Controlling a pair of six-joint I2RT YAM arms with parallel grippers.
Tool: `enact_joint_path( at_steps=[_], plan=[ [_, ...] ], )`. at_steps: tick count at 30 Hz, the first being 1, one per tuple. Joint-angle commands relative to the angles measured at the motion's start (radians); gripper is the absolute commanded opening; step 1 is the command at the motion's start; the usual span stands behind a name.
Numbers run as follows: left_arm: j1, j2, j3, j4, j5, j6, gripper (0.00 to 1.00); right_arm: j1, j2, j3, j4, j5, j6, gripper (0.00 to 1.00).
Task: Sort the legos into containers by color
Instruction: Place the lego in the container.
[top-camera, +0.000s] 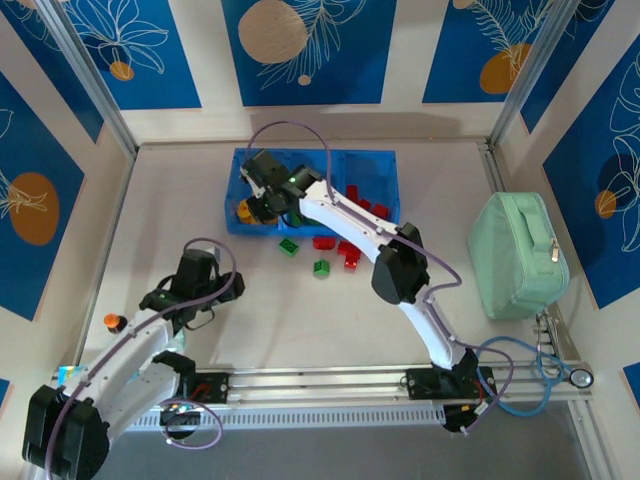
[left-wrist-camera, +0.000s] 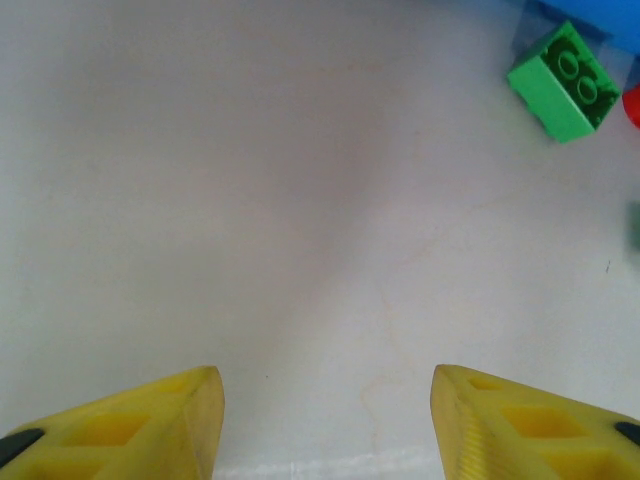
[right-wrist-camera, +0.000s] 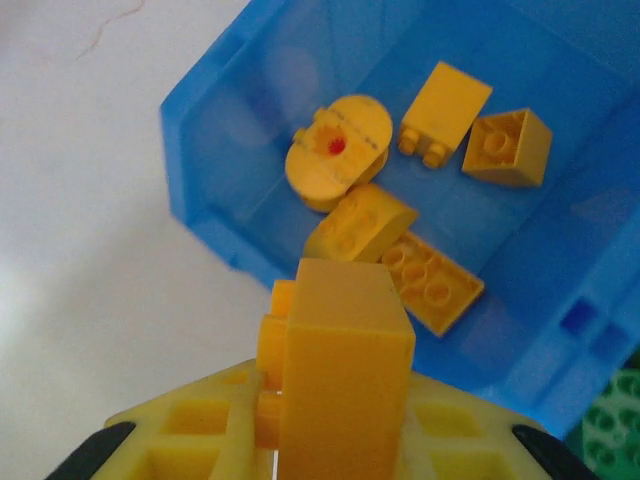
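At the left end of the tray (top-camera: 345, 165): my right gripper (right-wrist-camera: 335, 440) is pinching a yellow-orange brick (right-wrist-camera: 345, 350), held upright just above the near wall.
Left compartment (right-wrist-camera: 215, 190): five yellow-orange pieces (right-wrist-camera: 338, 152) inside: one round, two square, one curved, one flat plate.
Right compartment (top-camera: 378, 168): red bricks (top-camera: 365, 206) inside.
In front of the tray: loose green bricks (top-camera: 288, 246) and loose red bricks (top-camera: 350, 257) on the table (top-camera: 180, 200).
My left gripper (left-wrist-camera: 325, 420): spread, nothing between its fingers, over bare table in front of the tray's left end; one green brick (left-wrist-camera: 563, 82) lies just beside the tray wall.
Right of the tray: mint-green case (top-camera: 518, 255), well apart.
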Motion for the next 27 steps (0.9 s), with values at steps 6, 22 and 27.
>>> enact_joint_path(
  at_steps=[6,22,27],
  plan=[
    [-0.076,-0.033,-0.038,-0.023,-0.023,-0.067,0.57,-0.044,0.157,0.229,-0.049,-0.025,-0.061,0.31],
    [-0.146,0.004,-0.007,-0.018,-0.076,-0.059,0.57,-0.057,0.103,0.247,-0.021,-0.006,-0.073,0.38],
    [-0.155,0.035,0.017,0.008,-0.059,-0.040,0.59,-0.058,0.020,0.157,-0.026,0.005,-0.053,0.43]
  ],
)
